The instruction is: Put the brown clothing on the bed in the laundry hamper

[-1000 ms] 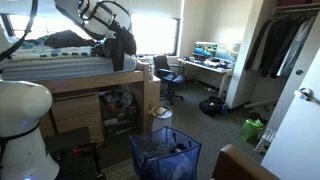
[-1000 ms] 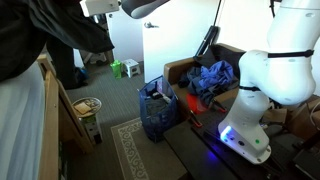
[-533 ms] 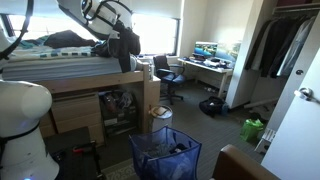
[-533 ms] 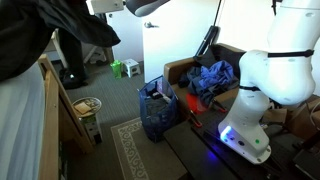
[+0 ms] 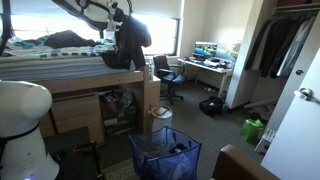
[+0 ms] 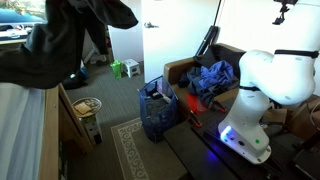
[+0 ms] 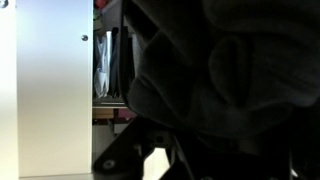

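Above the bed (image 5: 60, 68), brown clothing (image 5: 131, 40) dangling, end effector (image 5: 121, 14) half-buried

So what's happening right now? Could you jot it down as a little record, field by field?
Tool: shut on the brown clothing, up high by the end of the bed
Brown clothing: hanging limp from the tool
Bed: lofted, striped bedding, another dark heap lying on it
Laundry hamper: blue mesh, upright, open at the top, well below the garment
Progress: clothing not yet in the hamper
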